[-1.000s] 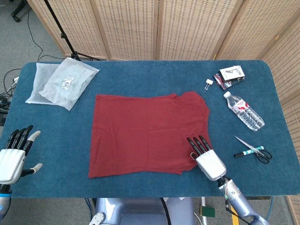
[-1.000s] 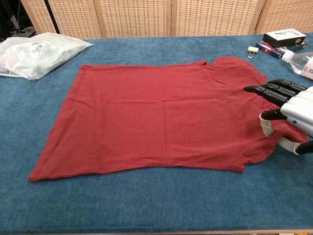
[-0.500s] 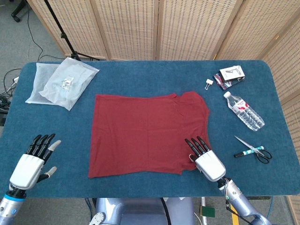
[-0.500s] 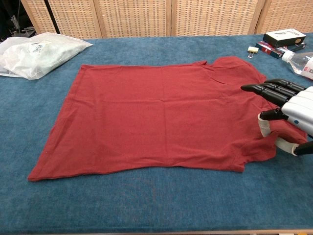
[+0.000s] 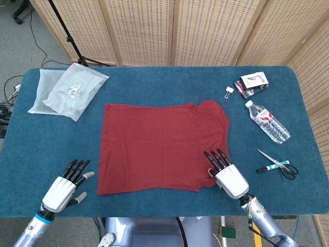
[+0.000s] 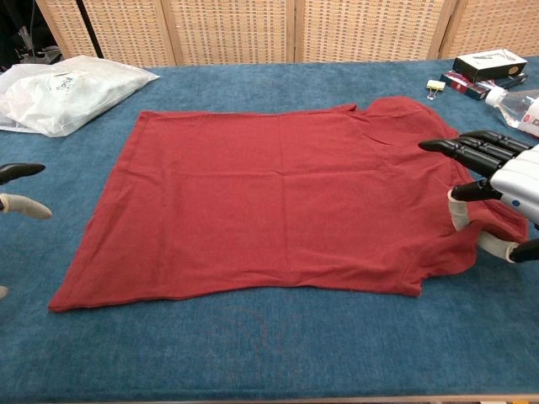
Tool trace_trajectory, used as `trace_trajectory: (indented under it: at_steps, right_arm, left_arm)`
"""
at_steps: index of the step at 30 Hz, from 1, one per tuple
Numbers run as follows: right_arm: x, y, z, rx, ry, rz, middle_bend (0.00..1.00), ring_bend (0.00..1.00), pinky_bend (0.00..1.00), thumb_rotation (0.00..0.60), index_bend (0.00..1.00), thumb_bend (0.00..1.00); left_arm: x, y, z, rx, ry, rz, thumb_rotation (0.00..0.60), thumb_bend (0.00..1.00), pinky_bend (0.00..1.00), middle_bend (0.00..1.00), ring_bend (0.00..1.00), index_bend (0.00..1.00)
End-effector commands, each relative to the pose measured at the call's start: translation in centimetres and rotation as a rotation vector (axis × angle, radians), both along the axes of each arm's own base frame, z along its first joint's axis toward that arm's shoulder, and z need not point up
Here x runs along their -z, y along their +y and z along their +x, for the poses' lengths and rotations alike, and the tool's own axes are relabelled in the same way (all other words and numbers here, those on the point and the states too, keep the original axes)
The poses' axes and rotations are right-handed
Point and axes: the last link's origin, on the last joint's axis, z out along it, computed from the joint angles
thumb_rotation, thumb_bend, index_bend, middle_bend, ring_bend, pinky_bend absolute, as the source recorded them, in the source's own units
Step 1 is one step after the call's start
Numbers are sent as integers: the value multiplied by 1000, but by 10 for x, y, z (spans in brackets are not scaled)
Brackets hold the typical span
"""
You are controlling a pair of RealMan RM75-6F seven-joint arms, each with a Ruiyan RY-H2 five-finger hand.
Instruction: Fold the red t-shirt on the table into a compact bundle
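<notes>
The right hand (image 5: 229, 176) is parked at the near right corner of the shirt (image 5: 162, 146), fingers (image 6: 461, 151) stretched out over the cloth and held apart, thumb dipped toward the hem. The fabric looks gripped there. The shirt is spread flat on the table (image 5: 154, 85), running from that hand leftward, its near left corner just beside the left hand (image 5: 66, 188). That hand is held open, fingers fanned, nothing in it, apart from the cloth.

Compared with half a second ago, the left hand has been brought in from the far left edge to right next to the shirt's corner, and its fingertips are now seen in the chest view. The right hand has barely been shifted. The shirt hasn't been moved or folded at all.
</notes>
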Motion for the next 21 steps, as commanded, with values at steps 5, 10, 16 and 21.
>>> trace_trajectory:
  at_steps: [5, 10, 16, 21]
  right_arm:
    - [-2, -2, 0, 6, -6, -1, 0, 0, 0, 600, 628, 492]
    - [-4, -3, -1, 12, -11, -4, 0, 0, 0, 600, 628, 497]
    - [-5, -4, -1, 15, -12, -6, 0, 0, 0, 600, 628, 517]
    - [-5, -4, -2, 17, -13, -7, 0, 0, 0, 600, 628, 516]
  left_arm:
    - [29, -7, 2, -1, -50, -36, 600, 240, 0, 0, 0, 272]
    - [37, -6, 5, 1, -63, -36, 600, 240, 0, 0, 0, 272]
    - [43, -6, 5, -8, -66, -44, 600, 240, 0, 0, 0, 272]
    - [46, -4, 5, -17, -66, -43, 600, 239, 0, 0, 0, 273]
